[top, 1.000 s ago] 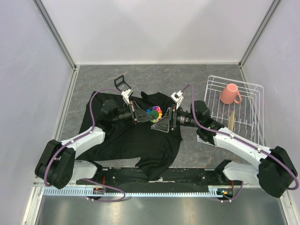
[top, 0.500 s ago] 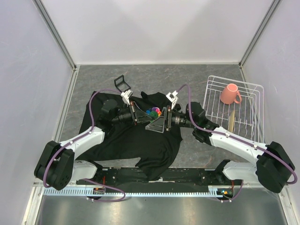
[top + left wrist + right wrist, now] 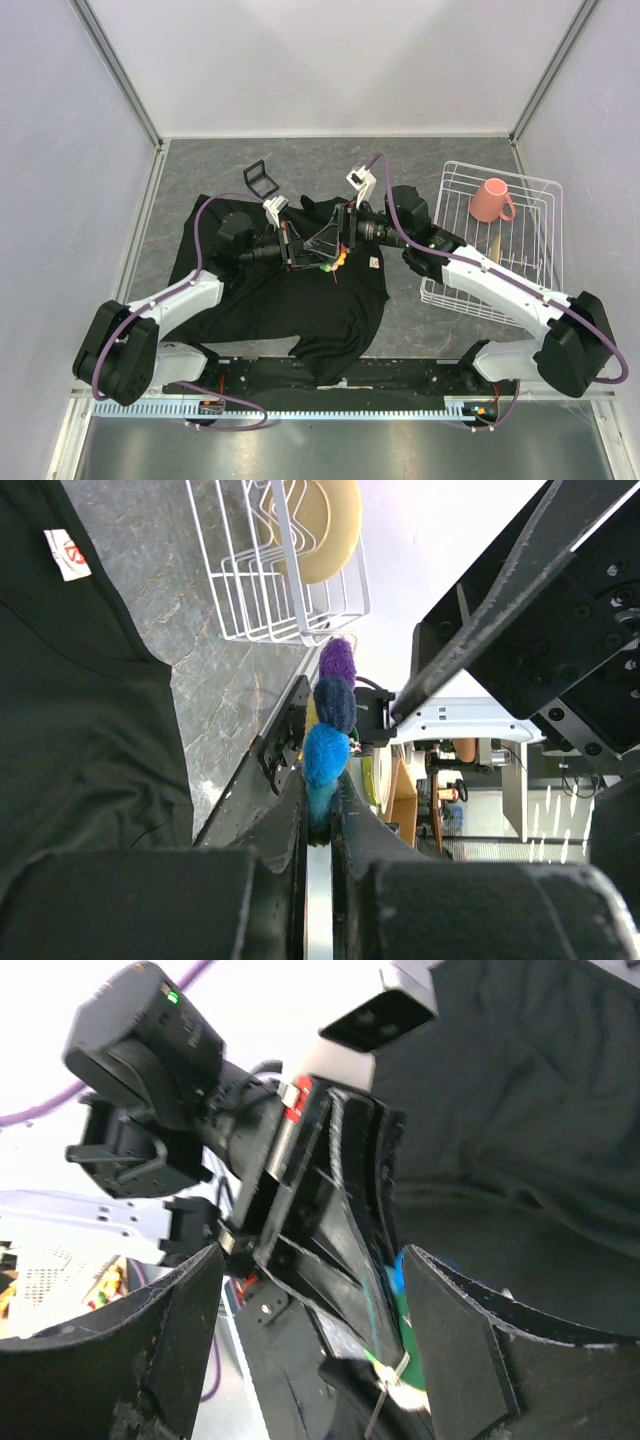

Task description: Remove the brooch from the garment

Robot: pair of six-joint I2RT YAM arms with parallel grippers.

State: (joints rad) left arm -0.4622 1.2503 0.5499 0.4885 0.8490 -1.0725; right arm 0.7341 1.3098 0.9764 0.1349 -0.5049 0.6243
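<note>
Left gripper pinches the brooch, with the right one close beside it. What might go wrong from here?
1. The left gripper is shut on only the blue edge of the brooch. The fuzzy piece may slip out under a pull.
2. The right gripper, open, straddles the left fingers. Closing now would likely clamp them, not the brooch.
3. Whether the brooch is free of the garment cannot be seen, so pulling may drag the cloth.
</note>
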